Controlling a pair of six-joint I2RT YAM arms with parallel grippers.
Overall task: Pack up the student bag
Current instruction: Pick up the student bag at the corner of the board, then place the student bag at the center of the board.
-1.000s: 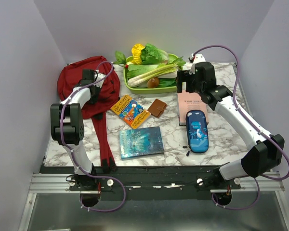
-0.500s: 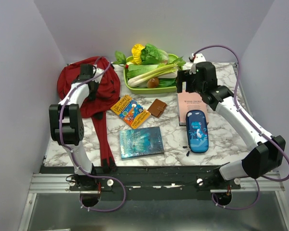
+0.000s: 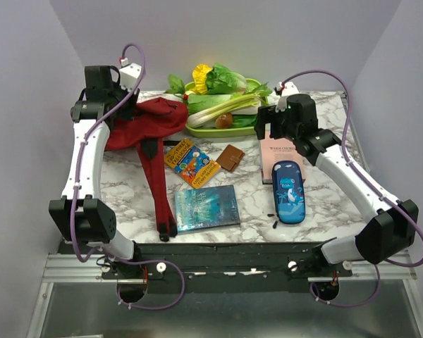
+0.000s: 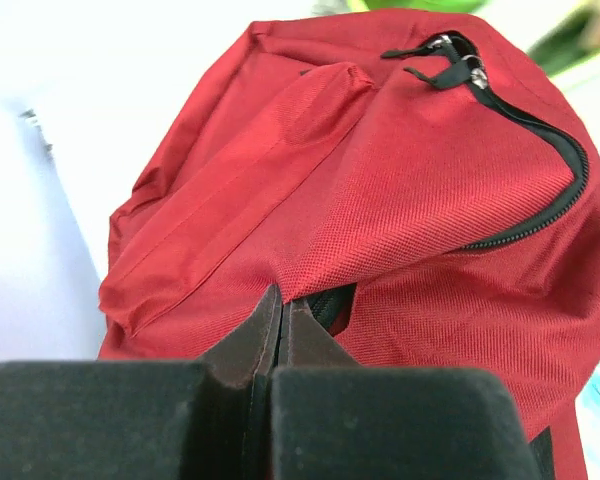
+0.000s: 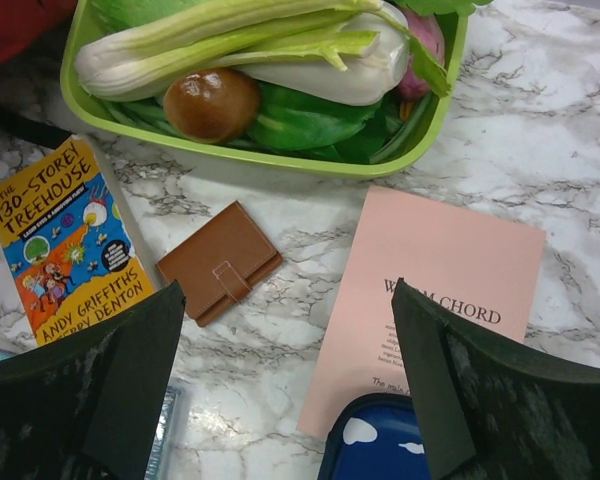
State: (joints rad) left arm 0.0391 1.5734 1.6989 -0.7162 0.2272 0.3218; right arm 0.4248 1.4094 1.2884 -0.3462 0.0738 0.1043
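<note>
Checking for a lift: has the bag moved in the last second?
Yes. The bag has bunched up and shifted right: its edge now reaches the tray's left end, and its left side has pulled in.

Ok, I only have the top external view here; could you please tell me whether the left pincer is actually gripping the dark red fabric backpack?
Observer: Yes; the left wrist view shows the left pincer shut on a fold of the dark red fabric backpack.
Operator: Thank you. Is the right pincer holding anything?
Observer: No; the right wrist view shows it open and empty above the small brown leather wallet and the pink paper booklet.
</note>
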